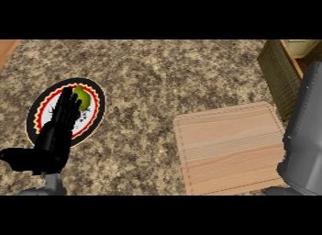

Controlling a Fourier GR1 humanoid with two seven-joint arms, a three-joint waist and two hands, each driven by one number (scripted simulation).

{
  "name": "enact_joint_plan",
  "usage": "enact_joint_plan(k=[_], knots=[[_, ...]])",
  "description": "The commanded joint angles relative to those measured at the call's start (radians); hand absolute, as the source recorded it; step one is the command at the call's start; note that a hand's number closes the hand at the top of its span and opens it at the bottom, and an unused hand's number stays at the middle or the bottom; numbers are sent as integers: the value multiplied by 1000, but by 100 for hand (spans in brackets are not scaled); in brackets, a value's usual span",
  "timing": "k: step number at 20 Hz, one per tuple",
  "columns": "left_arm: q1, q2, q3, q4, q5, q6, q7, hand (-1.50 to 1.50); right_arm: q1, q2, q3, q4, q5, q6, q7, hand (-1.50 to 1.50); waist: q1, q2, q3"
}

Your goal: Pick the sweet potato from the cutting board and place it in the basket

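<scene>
A speckled brown stone tabletop [156, 69] carries a bare wooden cutting board [230, 147], with the basket [282, 73] beyond it at the far right. The left robot hand [55, 133] lies with straight, relaxed fingers over a round plate [95, 98], a green fruit [82, 97] just beside its fingertips. Only the right grey forearm [312, 128] shows, rising over the cutting board's right edge; the right robot hand and the sweet potato are hidden.

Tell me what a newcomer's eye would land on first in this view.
First the left hand, black, its straight fingers lying over a round plate with a red and black rim at the left of the speckled counter, part hiding a green fruit on it. Next the bare wooden cutting board at lower right, and the big grey forearm rising along the right edge in front of a slatted basket.
</scene>
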Motion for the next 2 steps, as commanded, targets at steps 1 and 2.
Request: enact_joint_plan(k=[1, 2], knots=[[-18, 18, 21, 7, 29, -27, 8, 0, 25, 4, 165, -118, -75, 116, 172, -150, 6, -4, 0], [34, 2, 2, 35, -10, -13, -72, 0, 14, 4, 198, -151, -77, 154, 159, -150, 5, -2, -1]])
